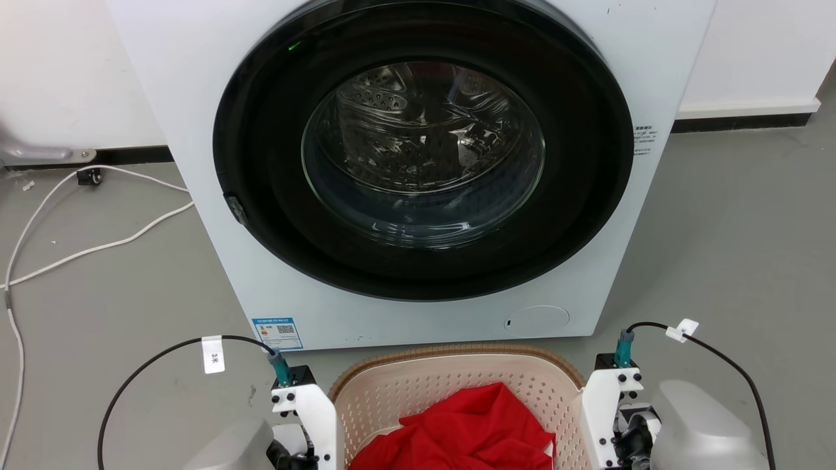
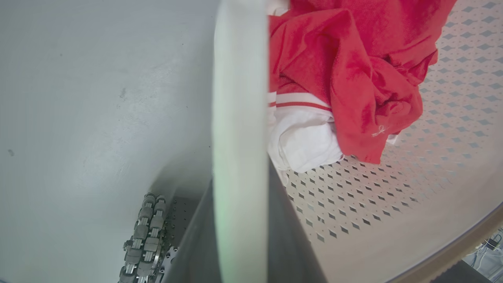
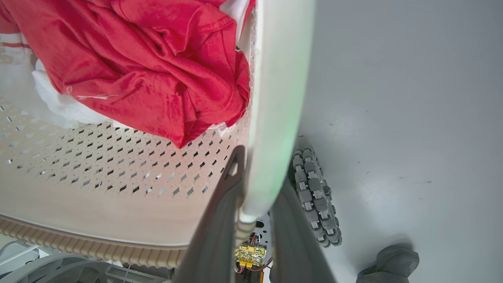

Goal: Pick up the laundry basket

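Basket (image 1: pixel 418 385): cream, perforated, brown-rimmed, sitting on the floor (image 1: pixel 718 228) before the washer (image 1: pixel 196 98) and holding a red cloth (image 1: pixel 470 431). Left gripper (image 2: pixel 239 236) and right gripper (image 3: pixel 255 220), flanking it and pointing down, are each pinching a white handle (image 2: pixel 239 98).

Bright, even, diffuse light throughout. Pale reflections streak the washer door glass (image 1: pixel 423 153). In both wrist views the white handle (image 2: pixel 239 118) of the laundry basket (image 2: pixel 393 188) is blurred and faintly green-tinted. Soft shadow pools on the floor (image 2: pixel 78 118) beside that handle.
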Controlling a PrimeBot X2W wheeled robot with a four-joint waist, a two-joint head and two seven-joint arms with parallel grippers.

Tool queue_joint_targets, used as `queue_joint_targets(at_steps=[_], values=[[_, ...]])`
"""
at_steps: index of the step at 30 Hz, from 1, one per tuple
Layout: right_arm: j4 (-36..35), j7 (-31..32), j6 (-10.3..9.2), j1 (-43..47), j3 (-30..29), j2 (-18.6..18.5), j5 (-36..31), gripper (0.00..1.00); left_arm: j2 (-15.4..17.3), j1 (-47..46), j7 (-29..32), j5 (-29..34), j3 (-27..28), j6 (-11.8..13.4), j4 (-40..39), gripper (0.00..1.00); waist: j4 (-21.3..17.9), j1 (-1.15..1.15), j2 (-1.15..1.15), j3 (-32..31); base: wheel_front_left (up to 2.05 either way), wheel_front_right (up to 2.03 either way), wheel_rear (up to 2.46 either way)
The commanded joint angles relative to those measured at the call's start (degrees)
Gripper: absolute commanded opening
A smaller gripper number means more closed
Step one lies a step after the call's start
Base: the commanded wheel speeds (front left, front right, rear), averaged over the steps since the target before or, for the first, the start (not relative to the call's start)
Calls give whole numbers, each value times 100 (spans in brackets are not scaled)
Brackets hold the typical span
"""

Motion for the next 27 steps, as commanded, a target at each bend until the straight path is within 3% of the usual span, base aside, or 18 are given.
queue_joint_targets(at_steps=[1,27], values=[[-27,7,0,-54,-10,102,-12,0,-109,-113,-33,-73,16,-87,-100,0,-5,0,0,2,0,0,0],[-22,94,0,-72,-149,98,-111,0,-103,-5,-159,-232,-74,-85,-25,0,-46,0,0,40,0,0,0]])
